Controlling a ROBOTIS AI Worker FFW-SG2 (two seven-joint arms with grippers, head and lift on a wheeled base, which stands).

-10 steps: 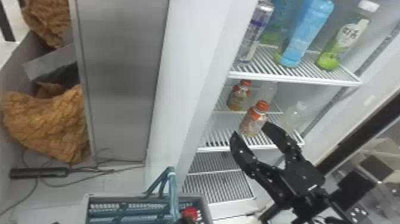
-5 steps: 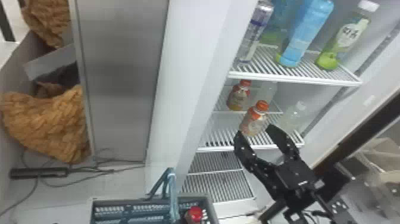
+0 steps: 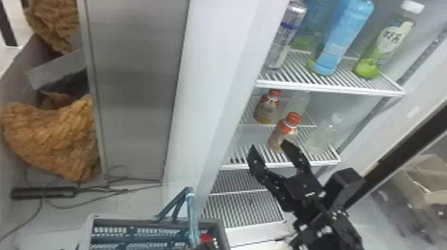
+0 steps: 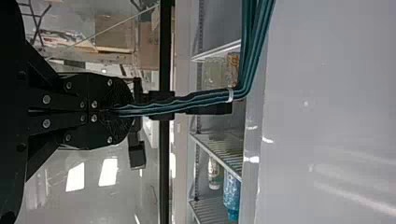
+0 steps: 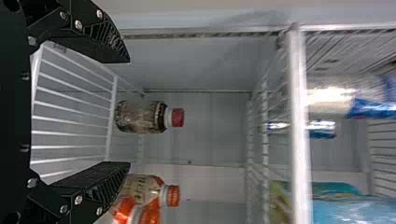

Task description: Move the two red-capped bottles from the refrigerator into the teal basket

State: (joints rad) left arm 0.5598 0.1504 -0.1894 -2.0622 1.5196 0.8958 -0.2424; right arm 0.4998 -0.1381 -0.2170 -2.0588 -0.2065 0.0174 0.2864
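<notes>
Your right claw (image 3: 268,144) is wide, its 2 fingers well apart with nothing held. Seen from the right wrist, a dark red-capped bottle (image 5: 142,116) stands on the shelf (image 5: 114,88) at 12 o'clock, in line with that gap. Beside it are bottles with orange caps (image 5: 173,196), so mind the finger on that side, which could nudge them as you go in.

Your target looks small and fairly stiff, probably plastic, and should be light to moderate if full. Chilled, it may be slippery. Take it around the middle of the body, below the shoulder, square on and firm without crushing, then lift it before drawing it out so the base doesn't catch.

From your right claw in the head view, the teal basket (image 3: 224,232) sits at 8 o'clock, with a red cap (image 3: 205,238) showing in it, so I'd call you about 1/2 done. Your left claw (image 4: 123,111) is narrow, closed on the basket's teal handle (image 4: 210,97); hold it steady for the drop.
</notes>
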